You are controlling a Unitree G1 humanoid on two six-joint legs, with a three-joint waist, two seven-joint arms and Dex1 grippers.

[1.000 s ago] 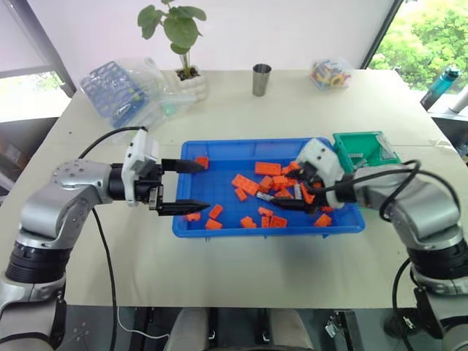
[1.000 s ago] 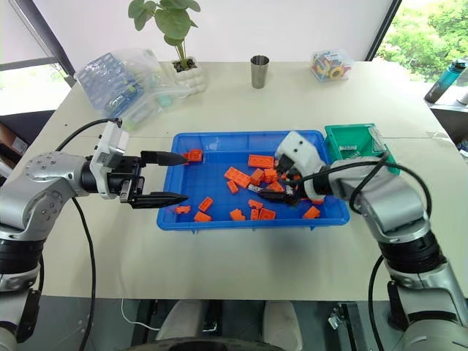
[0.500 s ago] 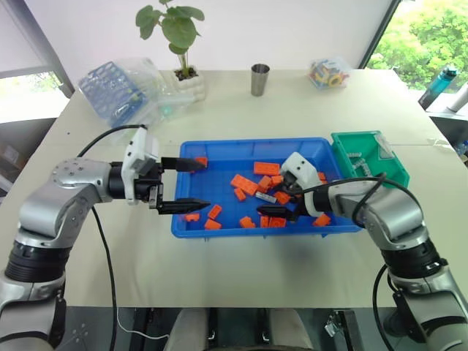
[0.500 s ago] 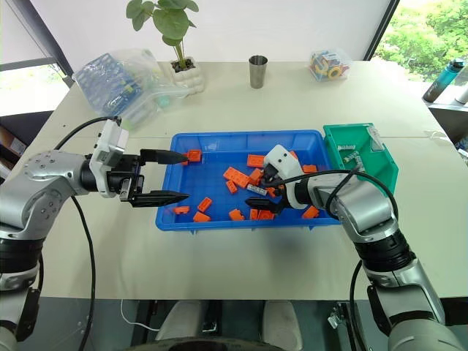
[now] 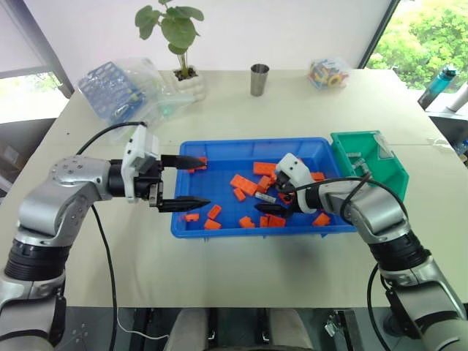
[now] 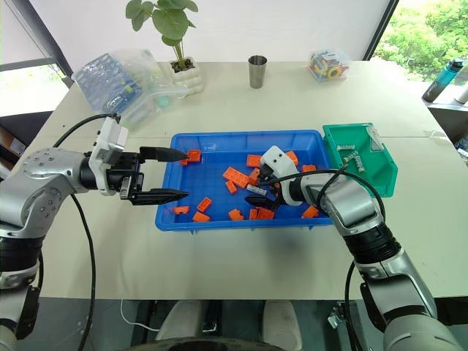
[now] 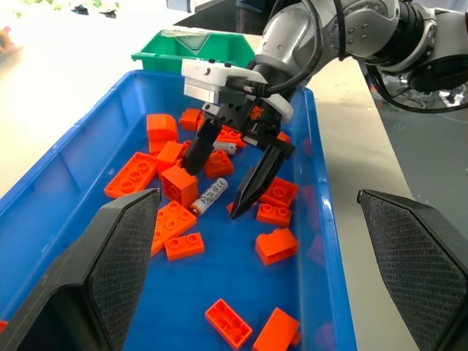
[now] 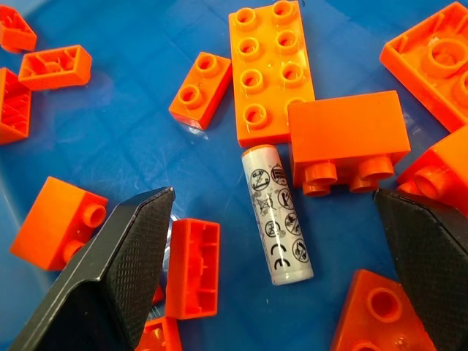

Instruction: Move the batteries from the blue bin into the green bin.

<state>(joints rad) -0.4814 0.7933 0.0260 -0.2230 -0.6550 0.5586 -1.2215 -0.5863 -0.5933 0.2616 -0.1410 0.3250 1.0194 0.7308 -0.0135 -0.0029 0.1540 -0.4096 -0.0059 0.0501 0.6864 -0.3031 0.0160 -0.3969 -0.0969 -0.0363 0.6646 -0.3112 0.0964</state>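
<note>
Right gripper (image 7: 232, 185) lowered, jaws open over battery (image 8: 277, 223), beige table (image 5: 292, 110), left jaws apparently open

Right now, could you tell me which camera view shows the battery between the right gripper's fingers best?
The right wrist view: the battery lies close up, markings legible. The left wrist view shows it small beside the bricks; the eye views barely show it.

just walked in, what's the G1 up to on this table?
It is sorting batteries out of a blue bin full of orange bricks into the green bin beside it. The right gripper is open and poised over a battery lying on the blue bin's floor, not yet gripping it. The left gripper is open too, at the bin's other end, holding nothing. A few batteries already lie in the green bin.
</note>
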